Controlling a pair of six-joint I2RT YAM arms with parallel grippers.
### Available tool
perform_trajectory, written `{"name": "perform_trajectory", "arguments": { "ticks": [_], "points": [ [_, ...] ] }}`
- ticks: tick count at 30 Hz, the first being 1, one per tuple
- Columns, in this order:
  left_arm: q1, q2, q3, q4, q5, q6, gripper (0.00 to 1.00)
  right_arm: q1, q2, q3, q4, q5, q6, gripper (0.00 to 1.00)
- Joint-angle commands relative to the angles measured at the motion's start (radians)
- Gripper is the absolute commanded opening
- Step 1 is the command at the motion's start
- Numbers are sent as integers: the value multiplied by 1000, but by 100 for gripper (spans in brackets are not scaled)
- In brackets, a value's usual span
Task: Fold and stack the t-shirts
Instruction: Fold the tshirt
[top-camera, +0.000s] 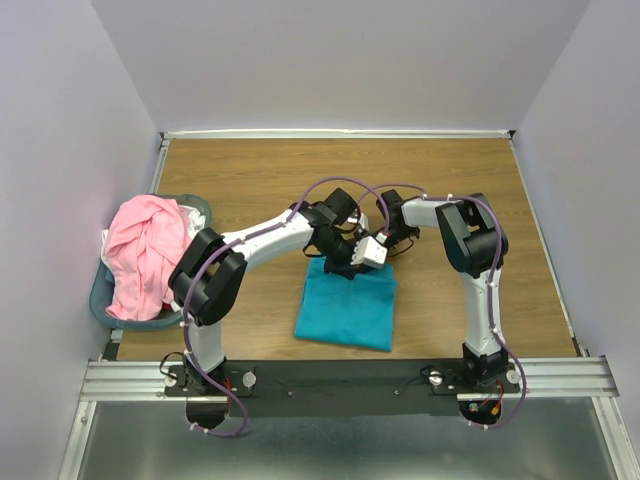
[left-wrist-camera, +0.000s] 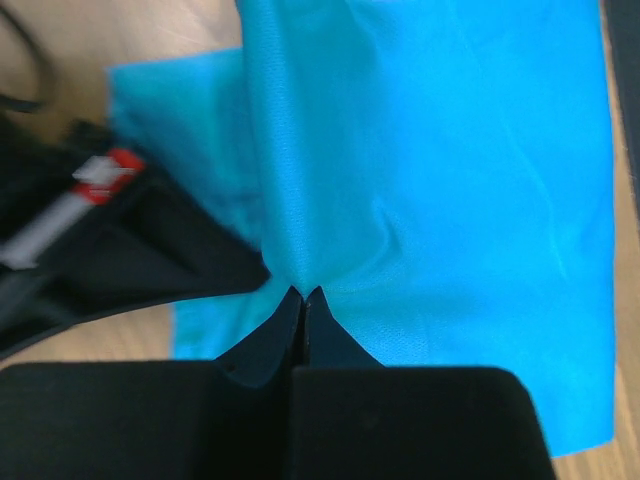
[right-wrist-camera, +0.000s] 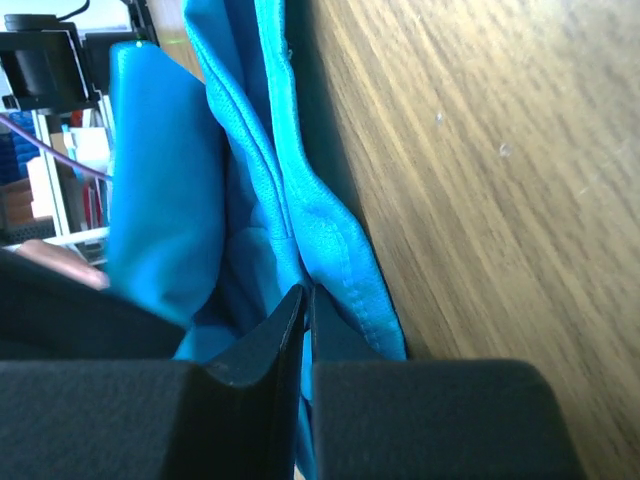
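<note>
The teal t-shirt (top-camera: 345, 310) lies folded on the wooden table, near the middle front. Both grippers meet at its far edge. My left gripper (top-camera: 345, 268) is shut, its tips (left-wrist-camera: 303, 292) pinching a raised peak of the teal t-shirt (left-wrist-camera: 450, 180). My right gripper (top-camera: 388, 252) is shut on the hemmed edge of the same shirt (right-wrist-camera: 340, 240), with fabric between its jaws (right-wrist-camera: 306, 292). The pink t-shirt (top-camera: 140, 255) lies crumpled in the basket at the left, away from both grippers.
The blue-grey basket (top-camera: 100, 295) stands at the table's left edge, with a white cloth (top-camera: 195, 222) under the pink shirt. The right gripper's body (left-wrist-camera: 100, 230) shows close beside the left jaws. Bare wood (right-wrist-camera: 500, 150) lies to the right of the shirt.
</note>
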Motion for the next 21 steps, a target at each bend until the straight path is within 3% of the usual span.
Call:
{"name": "perform_trajectory", "arguments": {
  "ticks": [1, 9, 21],
  "points": [
    [13, -22, 68, -5, -58, 9, 0, 3, 28, -34, -1, 35, -56, 13],
    [49, 69, 163, -3, -111, 38, 0, 4, 22, -52, -1, 35, -70, 13],
    [44, 15, 73, 43, -88, 32, 0, 3, -65, 34, -11, 145, -50, 15]
  ]
}}
